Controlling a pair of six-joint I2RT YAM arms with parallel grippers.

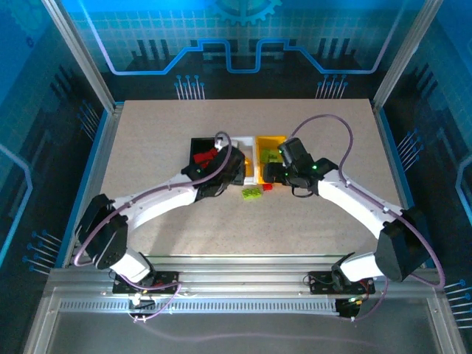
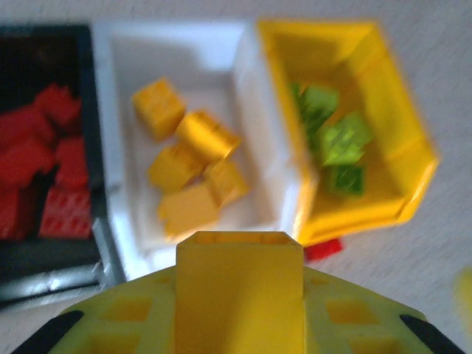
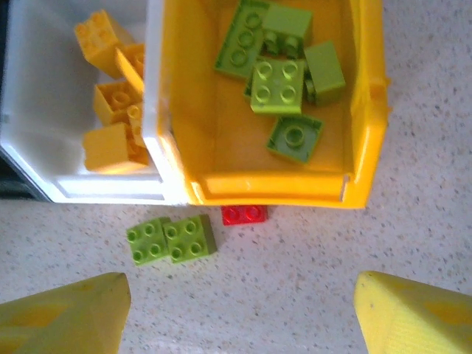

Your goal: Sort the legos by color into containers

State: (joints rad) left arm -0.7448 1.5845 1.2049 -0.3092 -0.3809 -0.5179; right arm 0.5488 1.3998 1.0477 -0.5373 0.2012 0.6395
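On the left of the row stands the black bin (image 2: 44, 258), holding the red bricks (image 2: 37, 147). The white bin (image 2: 192, 44) touches its right side and holds the yellow-orange bricks (image 2: 192, 169), piled loosely near the middle. Next to it, wall to wall, is the yellow bin (image 2: 383, 96), with the green bricks (image 2: 335, 140) gathered toward its far end.

The left pincer (image 2: 240, 295) is above the near edge of the white bin and is clenched. A yellow-orange block shows at its middle, but the blur does not let me tell whether that is a brick or the pincer's own closed fingers.

On the counter (image 3: 295, 280) just in front of the bins lie two loose green bricks (image 3: 171, 240), side by side and touching, studs up, near where the white and yellow walls meet. To their right a loose red brick (image 3: 245, 214) lies against the near wall of the yellow bin.

The right pincer (image 3: 240, 317) is released, with its jaws spread wide and nothing between them. It hangs over the bare counter on the near side of those loose bricks
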